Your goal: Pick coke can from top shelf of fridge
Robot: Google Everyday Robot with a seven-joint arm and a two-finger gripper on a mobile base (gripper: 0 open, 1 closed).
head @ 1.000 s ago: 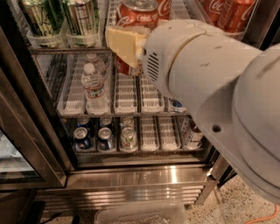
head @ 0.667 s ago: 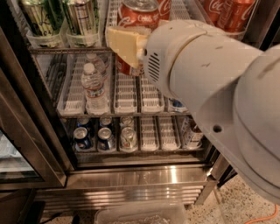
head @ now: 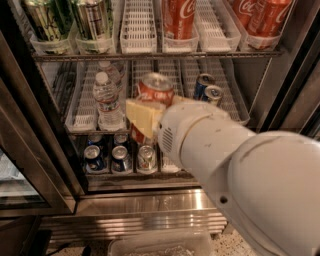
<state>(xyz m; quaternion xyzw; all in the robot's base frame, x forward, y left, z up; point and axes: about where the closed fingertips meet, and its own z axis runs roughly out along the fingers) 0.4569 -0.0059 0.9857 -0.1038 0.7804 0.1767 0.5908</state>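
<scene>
My gripper (head: 146,111) is shut on a red coke can (head: 156,90) with a silver top. It holds the can upright in front of the fridge's middle shelf, out of its lane. A yellowish finger (head: 143,116) lies across the can's front, and my big white arm (head: 235,175) fills the lower right. The top shelf (head: 150,55) runs across the upper view, with more coke cans in a middle lane (head: 179,17) and at the right (head: 262,15). The fridge (head: 150,202) shows its steel base below.
Tall green-and-silver cans (head: 70,20) stand at the top shelf's left. Water bottles (head: 107,97) and blue cans (head: 207,89) sit on the middle shelf. Several cans (head: 117,157) line the bottom shelf. The open dark door frame (head: 30,130) stands at the left.
My gripper has come down from the top shelf with the coke can in it. The can now hangs in front of the middle shelf. The view has not shifted.
</scene>
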